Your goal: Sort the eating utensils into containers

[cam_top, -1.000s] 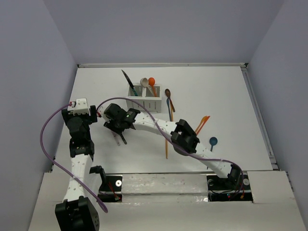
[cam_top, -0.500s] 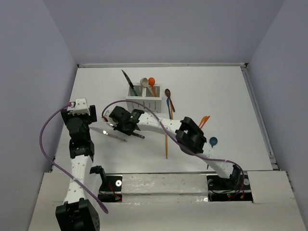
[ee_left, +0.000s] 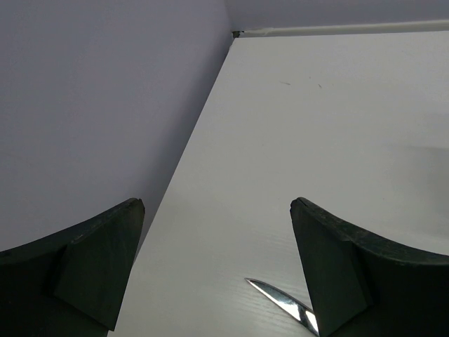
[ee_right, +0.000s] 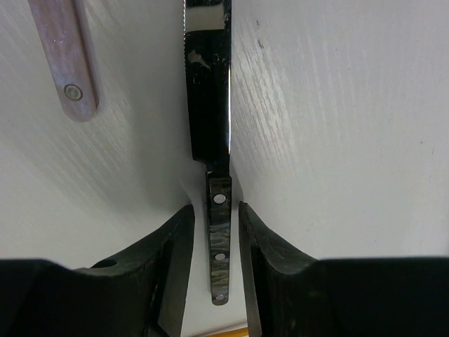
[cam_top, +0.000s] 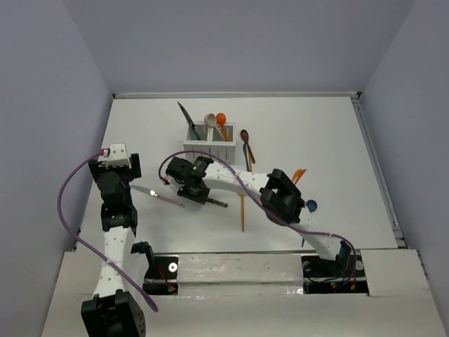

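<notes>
A black-handled knife [ee_right: 208,126] lies flat on the white table [cam_top: 316,133]. My right gripper [ee_right: 214,210] is low over it, its jaws straddling the riveted handle with a thin gap on each side. In the top view the right gripper [cam_top: 198,194] is left of centre and the knife [cam_top: 217,203] sticks out to its right. A pink-handled knife [cam_top: 158,195] lies just to the left, and its handle end shows in the right wrist view [ee_right: 66,56]. The white caddy [cam_top: 210,149] holds a dark knife, a white spoon and an orange spoon. My left gripper [cam_top: 116,170] is open and empty.
A brown spoon [cam_top: 245,140] and a blue utensil lie right of the caddy. An orange utensil [cam_top: 243,210], an orange fork [cam_top: 295,178] and a teal spoon [cam_top: 311,206] lie further right. A shiny blade tip [ee_left: 280,300] shows in the left wrist view. Walls enclose the table.
My right gripper has moved right and towards the near edge, off the pink-handled knife, which now lies uncovered, and onto the black knife's handle. The left arm has not moved.
</notes>
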`<act>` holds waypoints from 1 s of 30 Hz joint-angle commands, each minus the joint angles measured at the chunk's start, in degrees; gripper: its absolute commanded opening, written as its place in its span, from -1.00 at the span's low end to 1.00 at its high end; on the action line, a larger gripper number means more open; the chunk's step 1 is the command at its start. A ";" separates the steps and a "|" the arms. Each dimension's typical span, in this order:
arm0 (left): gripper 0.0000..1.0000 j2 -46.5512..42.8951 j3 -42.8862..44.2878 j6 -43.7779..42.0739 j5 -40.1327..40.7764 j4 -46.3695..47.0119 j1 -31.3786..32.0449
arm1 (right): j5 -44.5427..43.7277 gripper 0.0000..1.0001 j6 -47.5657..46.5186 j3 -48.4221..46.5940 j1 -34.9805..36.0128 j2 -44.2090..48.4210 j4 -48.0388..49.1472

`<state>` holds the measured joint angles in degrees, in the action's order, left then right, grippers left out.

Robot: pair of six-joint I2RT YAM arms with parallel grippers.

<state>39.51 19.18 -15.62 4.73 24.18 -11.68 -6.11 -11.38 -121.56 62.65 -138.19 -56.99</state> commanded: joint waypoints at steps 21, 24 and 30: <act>0.98 -0.75 -0.46 -0.38 0.01 3.24 -0.18 | -2.33 -1.00 5.31 7.46 -0.87 10.73 13.82; 0.98 -0.83 -0.46 -0.38 0.19 3.15 -0.18 | -1.89 -1.00 6.36 9.93 -0.87 15.49 18.93; 0.98 -0.75 -0.37 -0.29 0.10 3.24 -0.18 | -5.40 -1.00 7.68 12.66 -0.87 19.18 22.35</act>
<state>39.44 19.18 -15.62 4.58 24.18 -11.68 -8.43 -5.76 -110.34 62.17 -123.96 -43.18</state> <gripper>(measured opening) 0.989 0.088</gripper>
